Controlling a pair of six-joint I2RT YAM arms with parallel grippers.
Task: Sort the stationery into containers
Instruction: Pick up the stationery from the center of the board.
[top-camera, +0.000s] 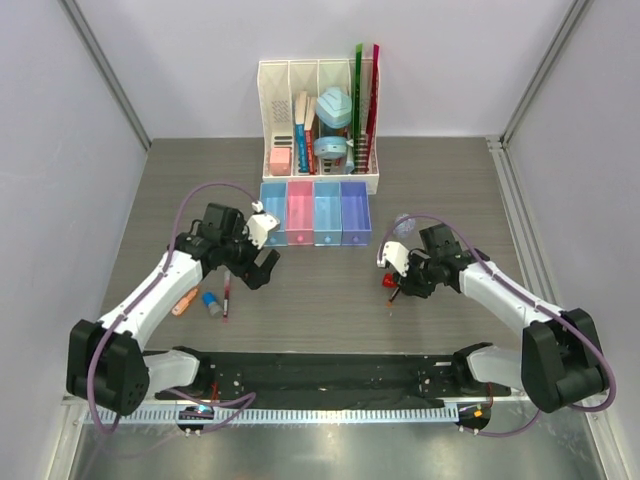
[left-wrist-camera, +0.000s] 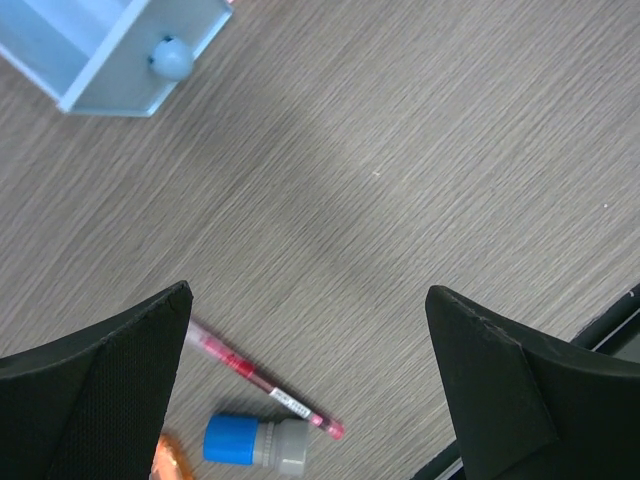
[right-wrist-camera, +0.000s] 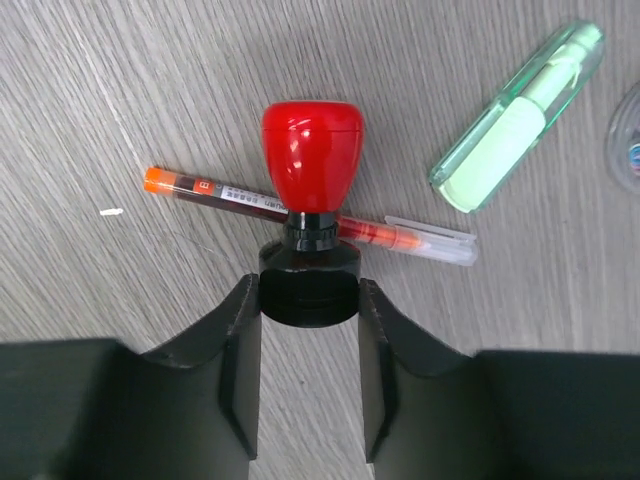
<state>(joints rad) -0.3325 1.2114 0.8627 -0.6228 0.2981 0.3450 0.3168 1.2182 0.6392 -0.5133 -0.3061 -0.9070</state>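
Top external view: the row of four bins (top-camera: 314, 238) shows nothing inside that I can make out; I judge sorting barely begun.

My right hand (right-wrist-camera: 308, 288) is closed narrowly on the black base of the red-capped stamp (right-wrist-camera: 310, 150), which lies on its side across an orange-tipped pen (right-wrist-camera: 215, 190). A green highlighter (right-wrist-camera: 515, 120) and a clear disc (right-wrist-camera: 628, 140) lie near.

My left hand (left-wrist-camera: 308, 295) hangs wide and holds nothing. Below it lie a dark-red pen (left-wrist-camera: 260, 378), a blue-capped cylinder (left-wrist-camera: 245, 443) and an orange piece (left-wrist-camera: 168, 458).

All seven items remain outside the bins.
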